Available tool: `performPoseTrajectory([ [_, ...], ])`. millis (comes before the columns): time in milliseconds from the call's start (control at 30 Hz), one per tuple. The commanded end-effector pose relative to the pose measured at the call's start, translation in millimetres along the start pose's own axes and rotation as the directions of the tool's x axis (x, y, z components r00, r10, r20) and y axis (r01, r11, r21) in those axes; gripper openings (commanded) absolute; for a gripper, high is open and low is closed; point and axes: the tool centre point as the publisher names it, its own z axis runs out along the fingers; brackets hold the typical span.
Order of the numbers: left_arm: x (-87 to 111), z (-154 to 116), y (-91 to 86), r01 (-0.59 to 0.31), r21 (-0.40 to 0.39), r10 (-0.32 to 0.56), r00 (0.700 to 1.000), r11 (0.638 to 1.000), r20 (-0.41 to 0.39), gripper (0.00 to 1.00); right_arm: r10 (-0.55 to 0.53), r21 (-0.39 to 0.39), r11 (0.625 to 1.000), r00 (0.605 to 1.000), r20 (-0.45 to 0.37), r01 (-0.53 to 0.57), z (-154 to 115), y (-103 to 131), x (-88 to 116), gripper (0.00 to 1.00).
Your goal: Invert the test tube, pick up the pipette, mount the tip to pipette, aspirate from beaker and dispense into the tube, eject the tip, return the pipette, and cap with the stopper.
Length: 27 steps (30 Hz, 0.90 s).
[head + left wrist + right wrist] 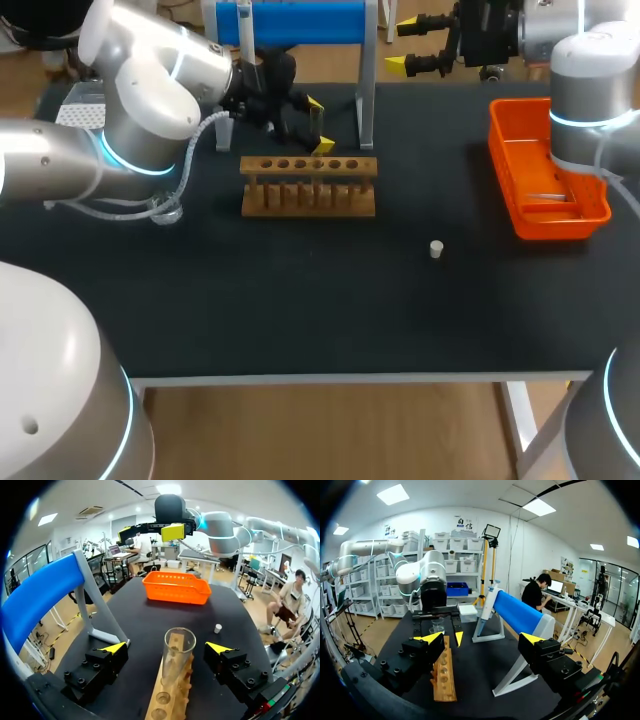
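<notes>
The black bench (pixel 300 300) is carrying everything, and the wooden rack (pixel 308 185) is sitting near its middle. Behind the rack, the blue stand (pixel 300 20) is holding the pipette (pixel 487 607). The orange tray (pixel 545 228) is lying well off to the rack's right.

The left pincer (pixel 167 647) is hanging over the rack with its fingers spread, one on either side of the test tube (pixel 177 652) and neither touching the glass. The tube is standing upright in a hole toward the rack's tray-side end, open mouth up. The right pincer (pixel 403 45) is hovering behind and to the right of the rack, also spread and carrying nothing. The white stopper (pixel 436 248) is sitting alone in front of the rack and to its right.

The main risk is lying with the left pincer. If it is closing off-centre, one finger is likely to reach the glass first and lever the tube against its hole, tipping the light rack or chipping the rim. A squeeze near the mouth is risking a slip on smooth glass. A sideways sweep by either arm is risking a knock to the stand's legs, which are just behind the rack. The small stopper is looking easy to nudge into a roll across the bench.
</notes>
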Motion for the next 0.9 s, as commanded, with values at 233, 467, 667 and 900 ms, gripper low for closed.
performPoseTrajectory([
  [233, -0.2, 0, 0.1, 0.0, -0.001, 0.0, 1.0, 1.0, 0.0, 1.0, 0.001, 0.004, 1.0, 1.0, -0.004, -0.001, -1, 1, -1, 1.0],
  [467, -0.2, 0, 0.1, 0.0, -0.001, 0.0, 1.0, 1.0, 0.0, 1.0, 0.001, 0.004, 1.0, 1.0, -0.004, -0.001, -1, 1, -1, 1.0],
  [667, -0.2, 0, 0.1, 0.0, -0.001, 0.0, 1.0, 1.0, 0.0, 1.0, -0.004, 0.022, 1.0, 1.0, 0.007, 0.003, -23, -5, 9, 1.0],
  [900, -0.2, 0, 0.1, 0.0, -0.001, 0.0, 1.0, 1.0, 0.0, 1.0, -0.017, 0.036, 0.999, 1.0, 0.011, 0.017, -72, -8, 35, 1.0],
])
